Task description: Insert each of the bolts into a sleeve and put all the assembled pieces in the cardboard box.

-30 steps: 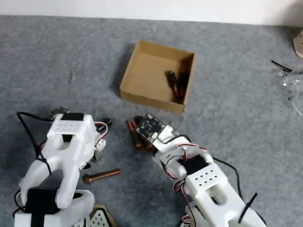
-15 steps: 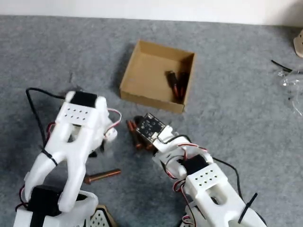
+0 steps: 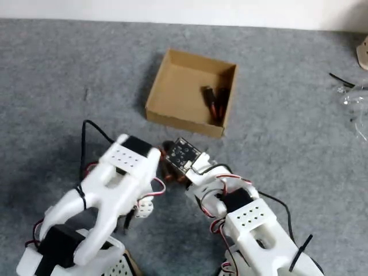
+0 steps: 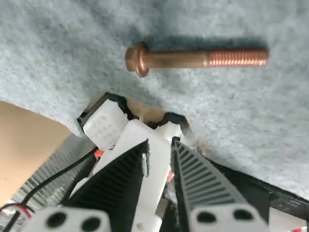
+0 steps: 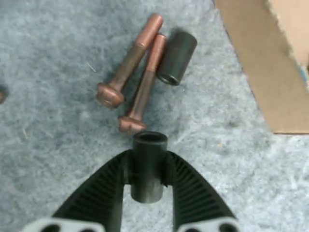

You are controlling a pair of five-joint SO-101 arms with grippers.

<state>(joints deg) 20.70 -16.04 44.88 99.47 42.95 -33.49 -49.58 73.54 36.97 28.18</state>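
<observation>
Two bolts (image 5: 131,58) lie touching just ahead of my right hand (image 5: 147,164), which pinches a black sleeve (image 5: 149,145). My left hand (image 4: 159,142), fingers slightly parted and empty, hangs over a lone bolt (image 4: 193,59) on the surface (image 4: 270,125). Closing off-centre could roll that bolt away, and the sleeve may twist in my pinch during insertion.
</observation>
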